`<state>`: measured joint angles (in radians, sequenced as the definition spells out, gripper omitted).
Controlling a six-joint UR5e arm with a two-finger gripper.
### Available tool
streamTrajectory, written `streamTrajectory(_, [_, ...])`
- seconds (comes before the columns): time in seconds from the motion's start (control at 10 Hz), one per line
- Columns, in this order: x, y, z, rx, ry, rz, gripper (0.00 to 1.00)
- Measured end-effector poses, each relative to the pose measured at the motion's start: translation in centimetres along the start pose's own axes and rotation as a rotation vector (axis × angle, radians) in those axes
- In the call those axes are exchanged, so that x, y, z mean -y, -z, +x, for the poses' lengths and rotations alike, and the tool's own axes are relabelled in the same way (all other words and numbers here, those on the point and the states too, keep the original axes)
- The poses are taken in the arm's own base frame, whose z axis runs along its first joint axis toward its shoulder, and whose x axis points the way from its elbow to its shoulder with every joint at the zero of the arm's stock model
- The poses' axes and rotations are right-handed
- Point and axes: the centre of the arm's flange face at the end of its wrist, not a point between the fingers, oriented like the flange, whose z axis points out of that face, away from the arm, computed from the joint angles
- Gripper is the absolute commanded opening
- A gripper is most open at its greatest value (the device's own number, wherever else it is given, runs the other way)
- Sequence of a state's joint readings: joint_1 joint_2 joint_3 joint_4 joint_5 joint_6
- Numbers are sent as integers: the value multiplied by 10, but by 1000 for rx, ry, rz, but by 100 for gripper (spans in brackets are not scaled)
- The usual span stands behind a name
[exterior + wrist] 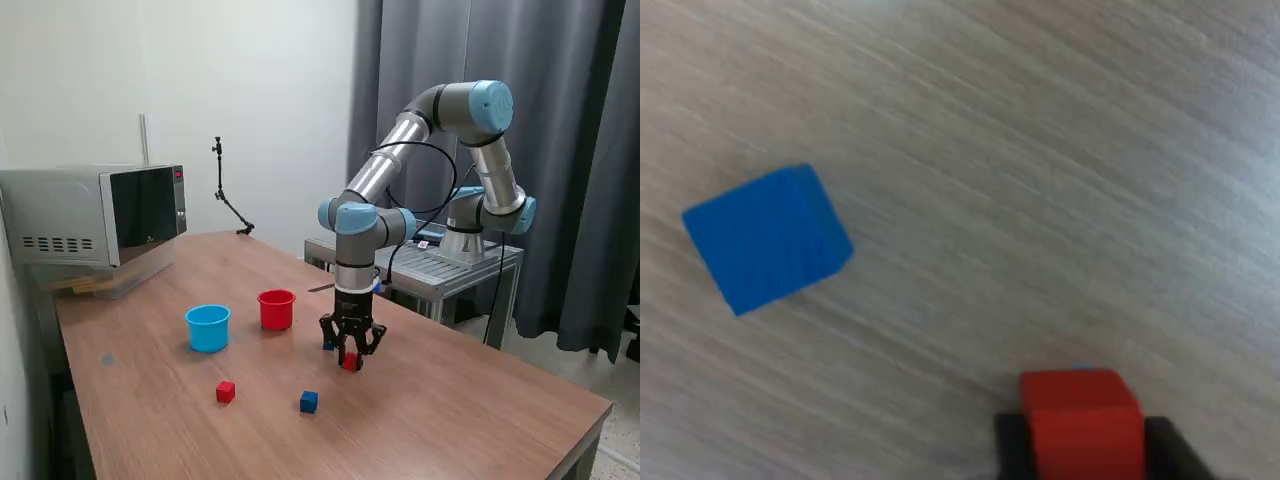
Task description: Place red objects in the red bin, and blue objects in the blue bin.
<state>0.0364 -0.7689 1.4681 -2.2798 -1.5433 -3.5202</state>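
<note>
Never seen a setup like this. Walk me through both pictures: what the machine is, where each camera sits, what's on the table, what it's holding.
The machine is a jointed robot arm ending in a two-finger gripper. One picture comes from a camera off the arm, the other from a camera on its wrist looking down. On the wooden table stand a red cup and a light blue cup, with a loose red cube and a blue cube lying nearby. The gripper pinches another red cube, with a second blue cube beside it.

Wooden table [450,420] with cups, cubes, microwave [95,215]
</note>
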Motion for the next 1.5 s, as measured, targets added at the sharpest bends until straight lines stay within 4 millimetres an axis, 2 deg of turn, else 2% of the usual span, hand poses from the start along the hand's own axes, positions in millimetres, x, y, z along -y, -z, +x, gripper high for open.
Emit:
streamTrajectory(0.9, [-2, 7, 0, 7, -15, -14, 0])
streamTrajectory(1.1, [-3, 19, -3, 15, -17, -29, 0])
streamTrajectory(1.5, [-5, 56, -31, 36, -99, -76, 0])
